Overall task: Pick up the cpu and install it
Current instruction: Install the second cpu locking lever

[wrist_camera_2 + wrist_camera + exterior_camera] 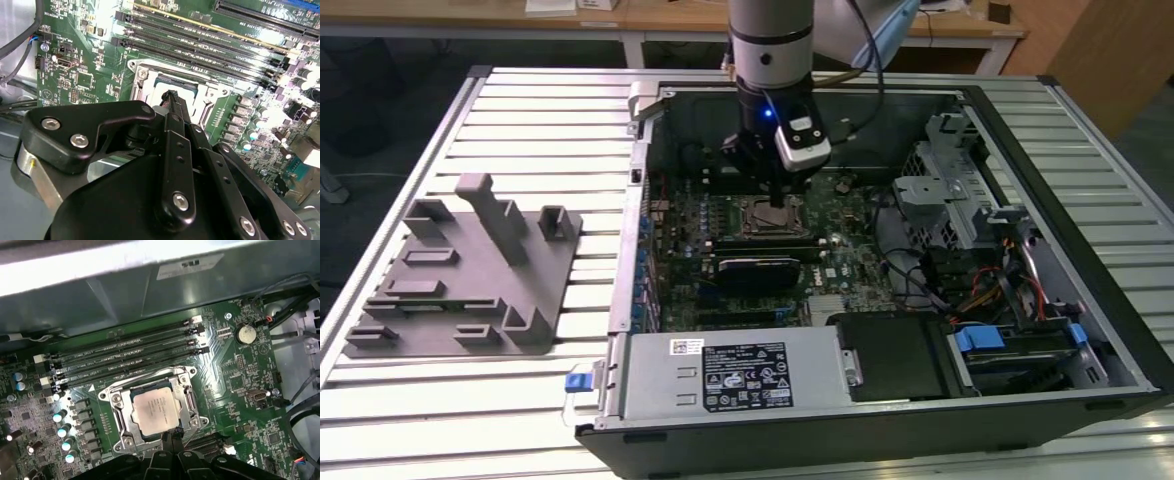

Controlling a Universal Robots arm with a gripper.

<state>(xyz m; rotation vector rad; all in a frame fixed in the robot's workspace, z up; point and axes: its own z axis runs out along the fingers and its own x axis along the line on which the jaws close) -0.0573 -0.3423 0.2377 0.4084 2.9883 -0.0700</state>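
Gripper [171,434] is pointing straight down from the upright arm, fingers pinched together, tips hovering at the edge of the cpu [156,411] sitting in its socket [117,412].

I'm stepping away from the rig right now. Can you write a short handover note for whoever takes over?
Gripper: fingertips pinched together, holding nothing, low over the motherboard inside the open computer case, at the edge of the cpu socket.
Cpu: lying flat in the socket, silver top up, seen in the first wrist view; metal frame around it.
Done: cpu is placed in the socket.
Left: whether it is fully seated or latched cannot be told from here.
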